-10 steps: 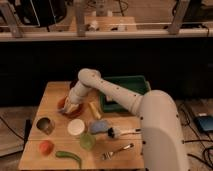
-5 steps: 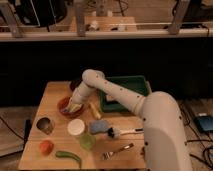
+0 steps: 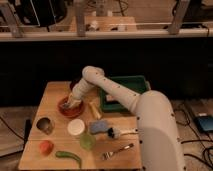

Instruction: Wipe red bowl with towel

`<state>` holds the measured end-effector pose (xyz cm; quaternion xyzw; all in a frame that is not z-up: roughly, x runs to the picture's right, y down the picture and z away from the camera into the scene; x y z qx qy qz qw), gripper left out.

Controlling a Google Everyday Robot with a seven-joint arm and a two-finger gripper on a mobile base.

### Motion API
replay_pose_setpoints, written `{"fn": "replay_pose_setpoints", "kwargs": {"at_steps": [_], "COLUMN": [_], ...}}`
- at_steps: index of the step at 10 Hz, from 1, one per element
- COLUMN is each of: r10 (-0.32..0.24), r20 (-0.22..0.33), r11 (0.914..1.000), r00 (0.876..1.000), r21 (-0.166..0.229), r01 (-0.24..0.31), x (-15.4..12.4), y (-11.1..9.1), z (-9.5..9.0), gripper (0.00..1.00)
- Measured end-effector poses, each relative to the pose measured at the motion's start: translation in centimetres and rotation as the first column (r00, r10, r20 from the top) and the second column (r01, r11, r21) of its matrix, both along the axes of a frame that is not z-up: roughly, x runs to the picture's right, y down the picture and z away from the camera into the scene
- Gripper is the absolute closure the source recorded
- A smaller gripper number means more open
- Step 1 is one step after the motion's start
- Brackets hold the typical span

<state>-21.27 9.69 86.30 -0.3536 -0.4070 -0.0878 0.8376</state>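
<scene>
My tool (image 3: 75,99) is down in the round red bowl (image 3: 63,109), centre-left on the wooden bench (image 3: 50,97) with a pale towel (image 3: 71,105) bunched there. Clenched or released, can't tell.

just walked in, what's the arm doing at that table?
The robot's single arm reaches over the wooden table with its gripper down inside the red bowl. A pale patch at the gripper looks like the towel, so the wipe seems to be under way. The green bin, blue sponge, brush, fork and metal cup lie apart from the gripper.
</scene>
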Motion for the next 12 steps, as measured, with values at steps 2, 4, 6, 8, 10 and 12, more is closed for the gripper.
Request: {"fn": "replay_pose_setpoints", "kwargs": {"at_steps": [2, 4, 6, 8, 10, 12], "r10": [-0.008, -0.021, -0.04, -0.053, -0.055, -0.041], "r20": [0.024, 0.059, 0.104, 0.135, 0.145, 0.126], "r11": [1.0, 0.9998, 0.9992, 0.9985, 0.9984, 0.9989], "r00": [1.0, 0.998, 0.994, 0.989, 0.988, 0.991], "r21": [0.004, 0.005, 0.001, -0.002, -0.004, -0.017], "r01": [0.008, 0.021, 0.04, 0.054, 0.056, 0.044], "x": [-1.8, -3.6, -4.7, -5.3, -4.6, -2.5], "y": [-0.4, -0.3, 0.3, 1.1, 2.0, 2.7], "z": [0.2, 0.0, -0.8, -1.7, -2.7, -2.7], "gripper": [1.0, 1.0, 1.0, 1.0, 1.0, 1.0]}}
